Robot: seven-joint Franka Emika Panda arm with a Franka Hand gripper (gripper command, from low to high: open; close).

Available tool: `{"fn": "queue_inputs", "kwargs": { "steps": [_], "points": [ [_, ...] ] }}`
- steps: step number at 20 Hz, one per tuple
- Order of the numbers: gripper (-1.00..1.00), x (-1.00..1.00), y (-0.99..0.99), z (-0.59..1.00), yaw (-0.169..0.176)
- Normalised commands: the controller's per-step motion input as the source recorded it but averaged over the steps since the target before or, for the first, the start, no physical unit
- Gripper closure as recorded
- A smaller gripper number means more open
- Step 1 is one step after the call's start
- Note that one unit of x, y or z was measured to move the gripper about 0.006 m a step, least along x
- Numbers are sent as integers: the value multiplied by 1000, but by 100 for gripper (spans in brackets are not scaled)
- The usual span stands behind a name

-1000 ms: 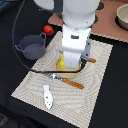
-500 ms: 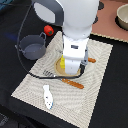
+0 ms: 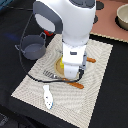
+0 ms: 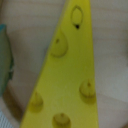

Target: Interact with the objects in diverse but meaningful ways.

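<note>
Your counter (image 3: 112, 107) is the broadest item: dark, with a pinkish mat at its far edge carrying a beige bowl (image 3: 121, 16) in the exterior view's upper right. Next comes the woven placemat (image 3: 97, 75), pale and striped, lying slantwise across the middle of the counter. Above it stands your white arm (image 3: 67, 22), bent down over the placemat's centre so that its wrist block hides most of what lies beneath. The hand (image 3: 70, 75) is down at the mat, but its fingers are covered by the wrist and you cannot tell whether it is spread or clenched. The grey two-handled pot (image 3: 32, 47) sits upright at the placemat's corner on the exterior view's left, well apart from the arm. The yellow holed cheese wedge (image 4: 67, 70) fills your wrist view, blurred and very close, resting on a pale wooden surface; in the exterior view only a yellow edge shows just beside the wrist. The white fish (image 3: 48, 95) lies flat on the near part of the placemat, apart from everything else. A fork (image 3: 50, 75) with an orange handle lies just in front of the hand, tines toward the pot.
</note>
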Motion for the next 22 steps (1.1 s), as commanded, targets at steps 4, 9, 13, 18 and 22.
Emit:
{"fn": "queue_inputs", "kwargs": {
  "steps": [4,9,13,18,22],
  "points": [
    [100,0,27,-174,4],
    [100,34,35,-171,12],
    [100,84,59,-99,21],
    [100,6,29,520,8],
    [100,0,45,1000,0]
  ]
}}
